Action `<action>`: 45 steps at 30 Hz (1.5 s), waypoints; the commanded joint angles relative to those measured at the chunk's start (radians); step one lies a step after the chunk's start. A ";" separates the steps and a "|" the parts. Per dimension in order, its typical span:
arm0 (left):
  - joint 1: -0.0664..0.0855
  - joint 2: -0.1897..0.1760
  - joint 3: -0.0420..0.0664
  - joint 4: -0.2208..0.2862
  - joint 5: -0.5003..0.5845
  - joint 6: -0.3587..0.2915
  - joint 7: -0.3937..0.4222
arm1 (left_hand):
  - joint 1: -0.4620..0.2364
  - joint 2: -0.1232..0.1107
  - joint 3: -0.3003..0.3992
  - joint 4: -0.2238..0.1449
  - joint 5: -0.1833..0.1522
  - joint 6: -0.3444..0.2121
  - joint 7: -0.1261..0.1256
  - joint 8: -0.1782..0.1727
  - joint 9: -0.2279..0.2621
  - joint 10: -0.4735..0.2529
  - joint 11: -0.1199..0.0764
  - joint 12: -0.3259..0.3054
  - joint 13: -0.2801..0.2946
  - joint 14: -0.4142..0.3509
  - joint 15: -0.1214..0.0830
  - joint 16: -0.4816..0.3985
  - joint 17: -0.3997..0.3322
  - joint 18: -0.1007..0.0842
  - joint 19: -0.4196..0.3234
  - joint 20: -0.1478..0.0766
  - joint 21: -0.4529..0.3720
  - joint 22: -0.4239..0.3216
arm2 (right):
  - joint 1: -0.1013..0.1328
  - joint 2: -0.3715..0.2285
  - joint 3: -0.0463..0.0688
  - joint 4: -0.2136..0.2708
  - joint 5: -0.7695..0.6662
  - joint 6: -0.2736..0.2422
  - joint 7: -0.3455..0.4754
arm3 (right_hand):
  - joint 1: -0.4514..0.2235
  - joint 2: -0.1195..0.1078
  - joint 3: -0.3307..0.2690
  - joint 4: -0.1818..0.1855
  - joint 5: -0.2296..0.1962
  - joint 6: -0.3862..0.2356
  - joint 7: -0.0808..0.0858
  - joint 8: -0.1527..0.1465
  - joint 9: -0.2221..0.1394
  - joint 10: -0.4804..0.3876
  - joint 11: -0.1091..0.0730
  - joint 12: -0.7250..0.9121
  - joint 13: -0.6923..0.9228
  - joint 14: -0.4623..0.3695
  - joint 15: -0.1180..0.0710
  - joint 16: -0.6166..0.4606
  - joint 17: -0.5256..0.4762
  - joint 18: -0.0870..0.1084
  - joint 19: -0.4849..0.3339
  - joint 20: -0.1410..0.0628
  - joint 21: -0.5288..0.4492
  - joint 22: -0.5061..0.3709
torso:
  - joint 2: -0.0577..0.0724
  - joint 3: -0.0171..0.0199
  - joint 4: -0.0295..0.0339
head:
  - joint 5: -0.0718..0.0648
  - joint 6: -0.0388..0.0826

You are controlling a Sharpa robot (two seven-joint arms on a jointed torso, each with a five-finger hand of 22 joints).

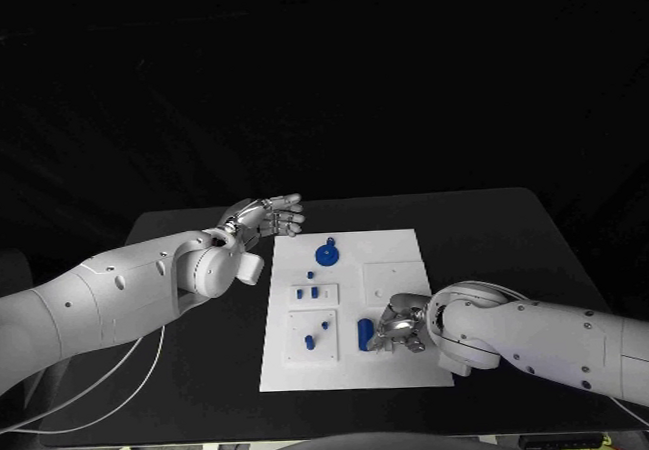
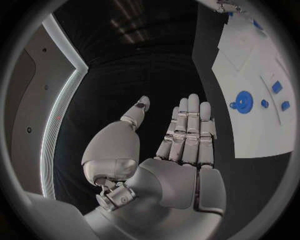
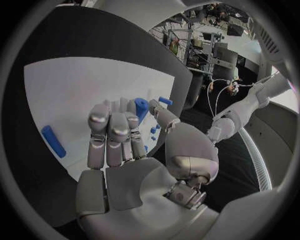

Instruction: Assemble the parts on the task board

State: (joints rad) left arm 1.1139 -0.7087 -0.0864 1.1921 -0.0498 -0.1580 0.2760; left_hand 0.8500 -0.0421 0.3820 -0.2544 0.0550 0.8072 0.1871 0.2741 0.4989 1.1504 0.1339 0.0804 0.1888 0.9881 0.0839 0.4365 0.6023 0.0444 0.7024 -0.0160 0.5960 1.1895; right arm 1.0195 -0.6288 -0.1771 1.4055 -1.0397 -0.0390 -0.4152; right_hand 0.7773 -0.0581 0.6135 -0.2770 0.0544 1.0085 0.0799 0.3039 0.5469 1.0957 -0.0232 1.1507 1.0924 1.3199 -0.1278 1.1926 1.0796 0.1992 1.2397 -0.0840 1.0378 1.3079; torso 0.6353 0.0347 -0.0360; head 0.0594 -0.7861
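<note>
Two hands are before you. Your right hand (image 1: 403, 324) has its fingers (image 3: 109, 131) curled over the near right part of the white board (image 1: 391, 258), and a long blue piece shows between thumb and fingers in the wrist view; it is beyond the hand, not held. Just beside that hand, toward the board's middle, that same piece (image 1: 365, 331) lies flat on the board. Your left hand (image 1: 265, 218) hovers off the board's far left corner, fingers (image 2: 189, 127) straight and close together, thumb apart, holding nothing. Near it, on the far part of the board, lies a round blue disc with a small tab (image 1: 328, 252). Several small blue pieces (image 1: 311, 292) sit in the left column of the board, between the disc and the near edge. The board rests in the middle of the black bench (image 1: 513, 227).
</note>
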 commanded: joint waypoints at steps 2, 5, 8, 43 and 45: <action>0.001 0.001 0.001 0.003 -0.001 0.014 0.004 | 0.001 -0.003 0.002 0.005 -0.002 -0.005 -0.002 0.003 -0.002 -0.004 -0.001 0.000 -0.001 0.000 0.007 -0.007 0.002 0.018 -0.002 0.007 -0.005 0.001 | -0.001 0.008 0.000 -0.008 -0.023 0.020 -0.009 | -0.002 0.053 0.026 0.016 -0.005 0.016 0.008 -0.001 0.000 0.011 0.000 -0.005 0.001 -0.001 -0.001 0.001 -0.002 0.063 0.001 0.008 0.001 0.009 | 0.000 0.0001 0.0012 | 0.000 -0.001; 0.001 0.000 0.001 0.004 -0.001 0.013 0.004 | 0.000 -0.002 0.003 0.006 -0.002 -0.005 -0.002 0.003 -0.002 -0.005 -0.001 0.000 -0.001 0.000 0.007 -0.008 0.002 0.018 -0.002 0.007 -0.005 0.002 | -0.001 0.013 0.000 -0.018 -0.026 0.024 -0.032 | -0.011 0.075 0.052 0.032 -0.005 0.018 0.008 -0.002 -0.001 0.012 0.000 -0.008 0.003 -0.001 0.000 0.000 -0.003 0.063 -0.001 0.012 0.001 0.009 | 0.000 -0.0001 0.0008 | 0.000 0.000; 0.001 0.000 0.001 0.004 -0.001 0.013 0.003 | 0.000 -0.002 0.003 0.007 -0.002 -0.004 -0.003 0.003 -0.002 -0.005 -0.001 0.000 -0.001 0.000 0.007 -0.008 0.003 0.019 -0.002 0.007 -0.005 0.002 | -0.001 0.017 0.000 -0.027 -0.027 0.022 -0.044 | -0.043 0.094 0.088 0.057 -0.005 0.023 0.008 -0.004 -0.002 0.016 0.001 -0.011 0.005 -0.001 0.000 0.002 -0.003 0.063 -0.003 0.020 0.003 0.011 | 0.000 -0.0006 0.0004 | 0.001 0.001; 0.001 -0.002 0.001 0.002 -0.001 0.017 0.003 | 0.003 -0.002 0.005 0.006 -0.002 -0.004 -0.003 0.004 -0.002 -0.004 -0.001 0.001 -0.001 0.001 0.007 -0.011 0.006 0.019 -0.002 0.007 -0.006 0.003 | 0.052 -0.103 0.034 0.056 -0.006 -0.007 0.008 | -0.118 0.014 0.122 -0.001 0.002 0.003 0.015 -0.019 -0.001 0.027 0.007 -0.018 0.034 0.002 0.004 0.002 -0.011 0.063 0.008 0.016 0.011 0.006 | 0.000 -0.0002 -0.0022 | -0.006 0.014; 0.001 -0.002 0.001 0.003 -0.001 0.019 0.003 | 0.003 -0.002 0.005 0.006 -0.002 -0.004 -0.003 0.004 -0.002 -0.004 -0.001 0.001 -0.001 0.001 0.007 -0.011 0.006 0.019 -0.002 0.007 -0.006 0.003 | 0.073 -0.122 0.036 0.056 -0.042 0.000 0.003 | -0.109 0.005 0.114 -0.007 0.002 0.000 0.016 -0.020 0.001 0.027 0.008 -0.016 0.036 0.002 0.005 0.003 -0.011 0.063 0.009 0.014 0.010 0.005 | 0.000 0.0000 -0.0033 | -0.009 0.017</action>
State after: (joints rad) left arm 1.1141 -0.7124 -0.0865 1.1922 -0.0498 -0.1565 0.2720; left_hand 0.8500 -0.0421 0.3848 -0.2516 0.0550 0.8072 0.1870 0.2741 0.4981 1.1504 0.1339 0.0804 0.1888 0.9881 0.0838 0.4304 0.6078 0.0439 0.7024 -0.0160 0.5960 1.1909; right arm 1.0867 -0.7418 -0.1405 1.4604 -1.0357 -0.0405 -0.4258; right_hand 0.6722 -0.0455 0.7306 -0.2839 0.0543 1.0148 0.0966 0.2893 0.5474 1.1188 -0.0178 1.1295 1.1282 1.3251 -0.1226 1.1926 1.0695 0.2043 1.2436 -0.0693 1.0491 1.3079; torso 0.6355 0.0346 -0.0372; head 0.0539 -0.7719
